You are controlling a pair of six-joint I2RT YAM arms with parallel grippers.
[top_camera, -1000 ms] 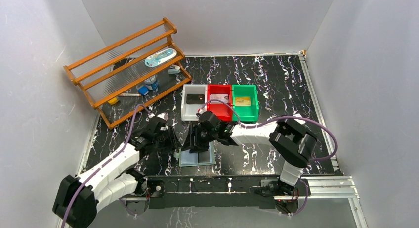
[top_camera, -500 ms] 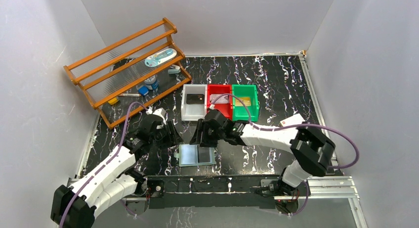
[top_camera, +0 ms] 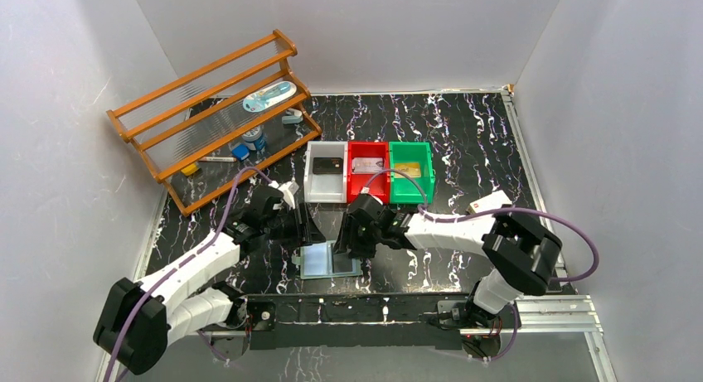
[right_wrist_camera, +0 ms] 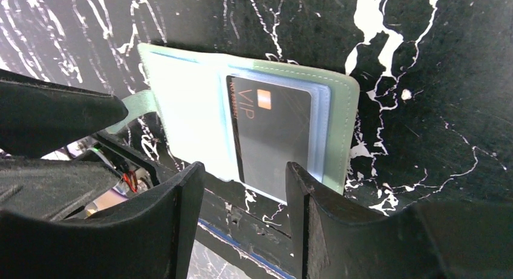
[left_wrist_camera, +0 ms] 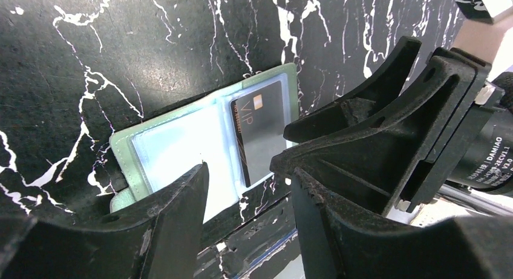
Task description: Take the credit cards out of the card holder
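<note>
Left gripper (top_camera: 305, 231) is pictured with its jaws parted and nothing grasped, held low at the left edge of the card holder (top_camera: 323, 262). Right gripper (top_camera: 350, 243), likewise spread and empty, is poised over the holder's right half. The holder is laid open and flat close to the tabletop's near edge, between the two grippers. One dark credit card (right_wrist_camera: 272, 137) marked VIP is lodged in the clear pocket on its right half. Farther back, around mid-tabletop, a white bin (top_camera: 311, 183), a red bin (top_camera: 368, 188) and a green bin (top_camera: 412, 191) are lined up side by side, with a loose card (top_camera: 366, 164) seen in each. A wooden rack (top_camera: 207, 108) is set toward the far left corner.
</note>
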